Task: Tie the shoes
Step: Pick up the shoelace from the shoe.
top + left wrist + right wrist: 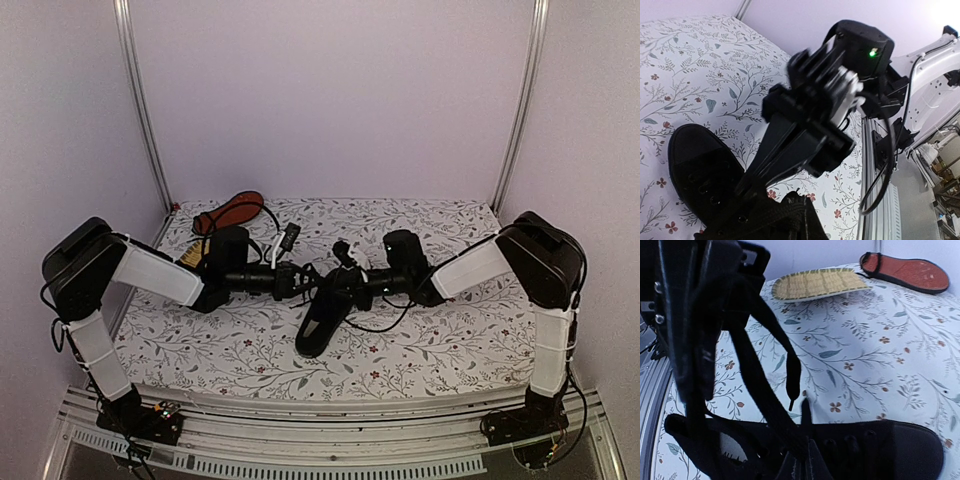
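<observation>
**Both grippers closed over the lacing of the middle shoe**

The flower-patterned table [450, 340] carries everything. The two arms reach in from either side and meet head-on above its middle. The upright shoe [318, 330] stands directly beneath them, its toe pointing to the back. The second shoe [232, 212] lies well apart at the back left, turned over with its reddish-orange sole up. A yellow mat [815, 284] lies just beside it.

The left gripper [298, 281] and right gripper [338, 283] hang almost nose to nose over the shoe's opening, and both have their jaws drawn narrow. The close views are dark and crowded, so whether each really has a strand pinched is hard to make out.

In the right wrist view the laces [765, 355] run up from the eyelets towards the fingers. One lace tip [791, 402] dangles free above the tongue.

Judging by its look, the shoe is light, soft canvas and would slide or tip under a sideways tug. The laces are thin and limp, so they hold no shape and slip easily from a loose pinch. The best hold is probably on the strands a little above the eyelets, not at the tips, with the pulls kept balanced against each other.
</observation>
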You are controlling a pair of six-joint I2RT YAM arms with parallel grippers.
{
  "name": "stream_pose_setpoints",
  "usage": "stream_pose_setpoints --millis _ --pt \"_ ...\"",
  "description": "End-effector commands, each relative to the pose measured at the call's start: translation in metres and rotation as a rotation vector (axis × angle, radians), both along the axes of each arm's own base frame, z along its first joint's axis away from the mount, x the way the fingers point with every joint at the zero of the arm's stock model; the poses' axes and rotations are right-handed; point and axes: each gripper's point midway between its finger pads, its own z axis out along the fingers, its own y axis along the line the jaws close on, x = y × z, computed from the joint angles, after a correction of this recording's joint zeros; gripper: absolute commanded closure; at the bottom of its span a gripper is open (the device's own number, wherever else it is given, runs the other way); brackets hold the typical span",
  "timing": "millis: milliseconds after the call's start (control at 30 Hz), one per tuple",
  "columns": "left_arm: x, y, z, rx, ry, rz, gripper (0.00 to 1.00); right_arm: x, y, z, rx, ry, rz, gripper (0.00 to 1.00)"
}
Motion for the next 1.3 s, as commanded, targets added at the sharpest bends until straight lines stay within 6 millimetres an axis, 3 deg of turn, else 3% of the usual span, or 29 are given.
stream_pose_setpoints --millis 0,133,233,400,767,867,933,1267 --pt "0.005 0.006 0.008 -0.004 -0.034 0.026 1.0 0.016 -0.026 0.069 0.076 -0.119 -0.143 0.98" --pt "0.007 0.007 0.009 -0.006 -0.039 0.035 1.0 0.009 -0.044 0.073 0.019 -0.104 -0.182 0.98" --pt "0.011 0.007 0.01 -0.005 -0.045 0.052 1.0 0.001 -0.05 0.071 -0.032 -0.045 -0.18 0.98" --pt "0.016 0.009 0.008 0.009 -0.045 0.086 1.0 -0.016 -0.056 0.085 -0.04 0.06 -0.203 0.98" --pt "0.027 0.008 0.011 0.02 -0.077 0.146 1.0 -0.04 -0.043 0.107 -0.195 0.198 -0.29 0.98" --pt "0.031 0.008 0.009 0.04 -0.085 0.17 1.0 -0.041 -0.044 0.108 -0.234 0.221 -0.317 0.98" --pt "0.035 0.007 0.004 0.076 -0.083 0.195 1.0 -0.036 -0.041 0.121 -0.231 0.216 -0.336 0.98" --pt "0.042 0.003 -0.001 0.153 -0.11 0.258 1.0 -0.037 -0.025 0.147 -0.229 0.25 -0.327 0.98"
